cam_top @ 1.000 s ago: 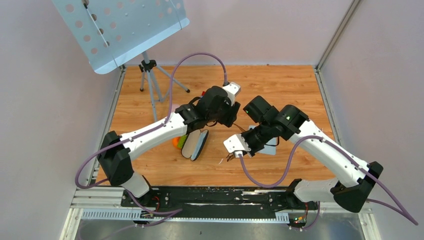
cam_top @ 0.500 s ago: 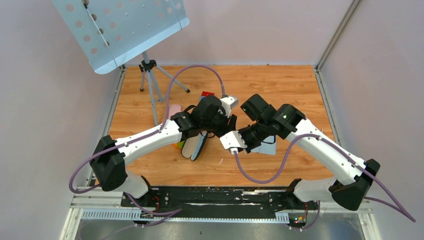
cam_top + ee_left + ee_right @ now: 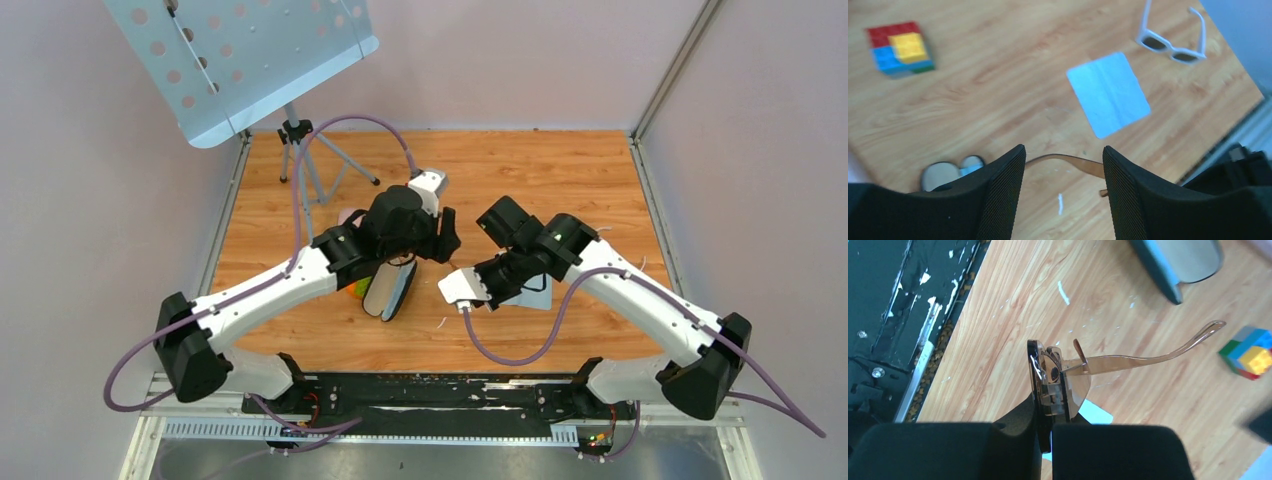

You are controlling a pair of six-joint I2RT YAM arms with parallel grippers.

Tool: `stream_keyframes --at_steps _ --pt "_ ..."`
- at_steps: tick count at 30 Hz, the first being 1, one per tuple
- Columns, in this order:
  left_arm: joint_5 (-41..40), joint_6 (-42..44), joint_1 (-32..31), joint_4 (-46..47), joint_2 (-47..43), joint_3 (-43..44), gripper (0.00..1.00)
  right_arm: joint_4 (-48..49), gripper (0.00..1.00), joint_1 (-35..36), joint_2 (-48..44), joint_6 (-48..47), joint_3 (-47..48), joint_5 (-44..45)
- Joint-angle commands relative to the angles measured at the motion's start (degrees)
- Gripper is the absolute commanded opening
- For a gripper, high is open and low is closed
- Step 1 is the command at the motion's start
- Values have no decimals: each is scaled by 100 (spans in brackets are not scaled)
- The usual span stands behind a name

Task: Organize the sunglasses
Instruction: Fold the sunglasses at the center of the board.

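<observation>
1. Leftward went the left arm (image 3: 270,290); the black mesh-padded left gripper (image 3: 1063,192) gapes over the temple (image 3: 1068,161), likely to fold it.
2. Steadied for that, the thin brown tinted sunglasses (image 3: 1068,385) sit clamped in the right gripper (image 3: 1048,427) above the wooden table's (image 3: 998,315) middle.

Robotics lab test cell: pale walls (image 3: 520,60) enclose a wood-grain table (image 3: 570,170); left arm (image 3: 270,292) and right arm (image 3: 650,305) bolted to near rail (image 3: 440,388); perforated panel (image 3: 240,60) on tripod (image 3: 300,150), far left.

1 fixed view looks down on your whole table (image 3: 560,170) from high behind its near edge. 2 wrist views hang close above it, facing down; both show the sunglasses (image 3: 1063,385) and block (image 3: 1248,357).
</observation>
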Motion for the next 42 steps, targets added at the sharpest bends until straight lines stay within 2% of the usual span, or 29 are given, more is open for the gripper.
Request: stream_keyframes --at_steps 1,7,11,14,17,21,26,28,34,42 --pt "-1810 374 11 -371 -405 38 62 -49 0 3 350 -155 -309 386" --pt "-2427 353 11 -726 -687 -363 62 260 0 346 1217 217 -180 1265" --pt "-2558 290 11 -692 -1031 -682 62 858 0 804 1868 522 -314 2363" --pt "-2642 328 11 -727 -1201 -804 62 965 0 1196 2453 805 -247 3297" --pt "-2664 385 11 -744 -1324 -897 62 965 0 1470 2998 1008 -204 3572" --pt "-2607 412 17 -705 -1419 -1026 63 976 7 1649 3330 1234 -228 3472" --pt "-2461 444 20 -683 -1417 -1070 63 1075 32 1587 3067 1278 -302 3190" --pt "-2405 479 20 -639 -1396 -1074 63 1069 37 1492 2829 1226 -310 3000" --pt "-2241 523 20 -496 -1306 -1062 63 982 37 953 2111 699 -540 2142" --pt "-2093 420 20 -463 -1213 -1095 63 1044 30 77 1628 -268 -921 993"
